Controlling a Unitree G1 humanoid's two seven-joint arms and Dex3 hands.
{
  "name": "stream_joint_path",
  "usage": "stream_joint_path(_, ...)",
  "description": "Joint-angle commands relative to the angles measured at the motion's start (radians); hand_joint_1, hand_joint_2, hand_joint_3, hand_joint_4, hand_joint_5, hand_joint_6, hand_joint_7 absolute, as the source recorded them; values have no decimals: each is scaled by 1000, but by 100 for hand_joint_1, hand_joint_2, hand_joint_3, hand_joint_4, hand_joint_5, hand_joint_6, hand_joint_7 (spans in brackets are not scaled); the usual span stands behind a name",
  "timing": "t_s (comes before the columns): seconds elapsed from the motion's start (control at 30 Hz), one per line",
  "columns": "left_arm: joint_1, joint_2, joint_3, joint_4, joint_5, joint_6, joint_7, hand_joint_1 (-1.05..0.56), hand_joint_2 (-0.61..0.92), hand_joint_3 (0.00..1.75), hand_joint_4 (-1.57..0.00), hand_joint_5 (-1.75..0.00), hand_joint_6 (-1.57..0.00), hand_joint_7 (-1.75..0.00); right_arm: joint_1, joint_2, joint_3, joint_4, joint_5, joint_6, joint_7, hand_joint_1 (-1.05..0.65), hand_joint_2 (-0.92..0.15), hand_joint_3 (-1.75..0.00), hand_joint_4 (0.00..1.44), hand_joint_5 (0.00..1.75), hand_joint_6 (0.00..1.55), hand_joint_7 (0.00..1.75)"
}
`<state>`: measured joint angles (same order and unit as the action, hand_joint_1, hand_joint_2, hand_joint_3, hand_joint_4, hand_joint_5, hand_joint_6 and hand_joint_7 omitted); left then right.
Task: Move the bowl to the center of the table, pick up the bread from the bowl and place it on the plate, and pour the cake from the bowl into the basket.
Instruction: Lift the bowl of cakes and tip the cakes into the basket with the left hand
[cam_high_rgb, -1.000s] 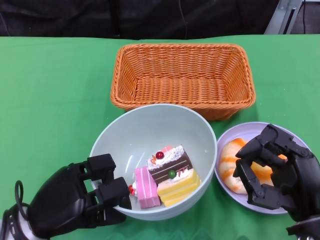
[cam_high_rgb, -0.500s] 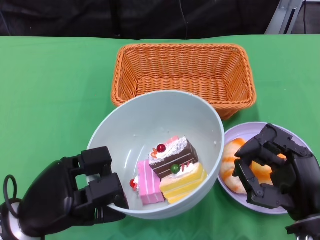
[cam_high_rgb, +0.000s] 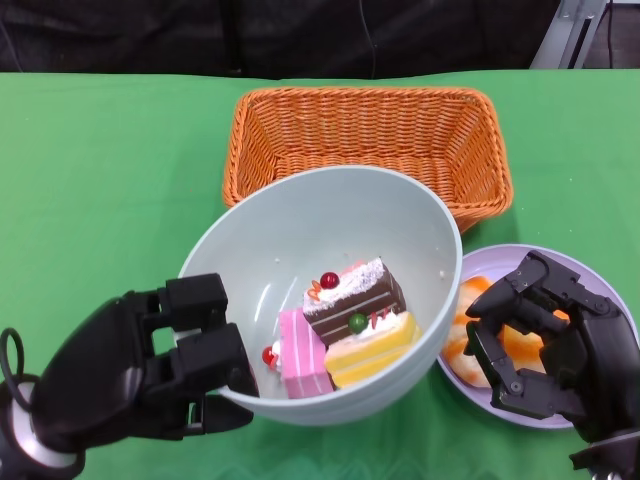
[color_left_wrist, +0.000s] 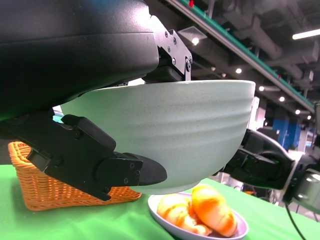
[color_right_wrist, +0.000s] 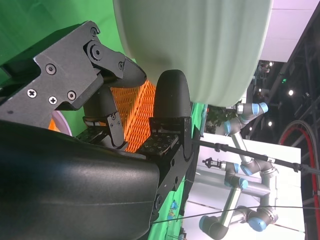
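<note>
Left hand (cam_high_rgb: 150, 365) grips one pale green ceramic bowl (cam_high_rgb: 300, 230) with three cake slices (cam_high_rgb: 345, 335), raised beside one orange wicker basket (cam_high_rgb: 368, 150); right hand (cam_high_rgb: 550, 345), holding nothing, fingers apart, hovers over one lilac plate (cam_high_rgb: 585, 270) with two croissant-shaped breads (color_left_wrist: 197, 210).

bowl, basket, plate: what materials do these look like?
Bowl: looks like glazed ceramic or melamine; pale green, faintly speckled, with ridged outer bands in the left wrist view. It can't be narrowed further. Basket: woven wicker or rattan, possibly plastic imitation; orange strands in a visible weave. Plate: smooth pale lavender, probably plastic or glazed ceramic; even sheen, thin rim.
</note>
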<state>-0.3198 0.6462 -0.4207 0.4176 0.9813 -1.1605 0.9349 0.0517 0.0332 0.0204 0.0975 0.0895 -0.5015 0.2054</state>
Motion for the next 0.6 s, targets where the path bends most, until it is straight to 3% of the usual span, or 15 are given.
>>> stream_joint_path(0.03,-60,-25,27,51,-60,-26,-55,-12,67,84,-67,-175,-47,-175,-9,-3,2,16,-3,-21,-5,-12,-51,-98,67,157,65,129)
stream_joint_path(0.2,-147,-73,32,161,-80,-55,-121,-15,71,84,-66,-175,-47,-175,-5,-3,12,27,-1,-27,3,-13,-52,-96,67,158,64,128)
stream_joint_path(0.4,-205,-127,47,210,-60,-58,-113,-20,78,77,-65,-175,-47,-175,-12,-5,15,51,2,-42,5,-13,-52,-95,66,156,64,129)
stream_joint_path(0.6,-239,-151,51,229,-46,-65,-110,-19,73,81,-64,-175,-47,-175,-19,-5,21,75,4,-58,9,-13,-52,-95,67,156,65,127)
